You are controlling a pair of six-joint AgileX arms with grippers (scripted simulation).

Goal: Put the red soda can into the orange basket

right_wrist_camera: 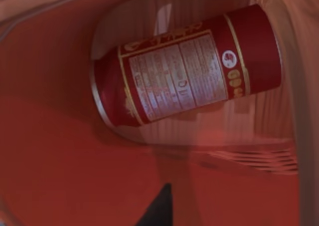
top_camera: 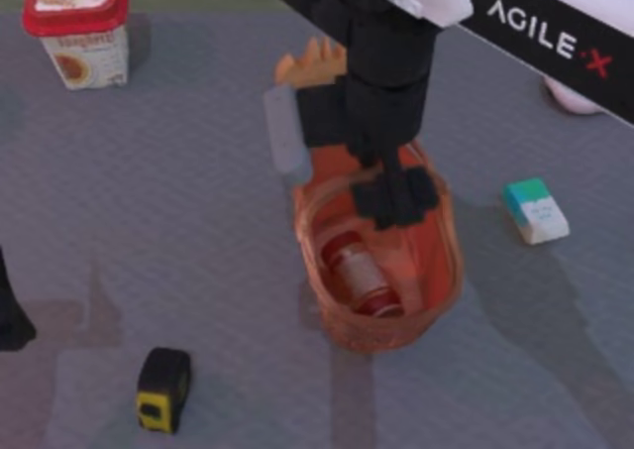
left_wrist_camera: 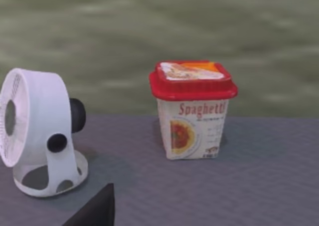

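Observation:
The red soda can point(top_camera: 362, 271) lies on its side on the slatted bottom of the orange basket point(top_camera: 381, 338), and nothing touches it. In the right wrist view the red soda can point(right_wrist_camera: 189, 66) shows its label, with the orange basket's wall point(right_wrist_camera: 55, 156) around it. My right gripper point(top_camera: 396, 199) hangs over the far end of the basket, above the can, open and holding nothing. One dark fingertip point(right_wrist_camera: 162, 208) shows well clear of the can. My left arm point(top_camera: 12, 315) is parked at the table's left edge, open, with one fingertip point(left_wrist_camera: 99, 208) in view.
A red-lidded spaghetti tub point(top_camera: 79, 23) point(left_wrist_camera: 193, 111) stands at the far left, next to a white fan point(left_wrist_camera: 35, 131). A black-and-yellow tape measure point(top_camera: 163, 390) lies near front left. A teal-and-white box point(top_camera: 535, 211) sits right of the basket. An orange spiky block point(top_camera: 312, 62) lies behind it.

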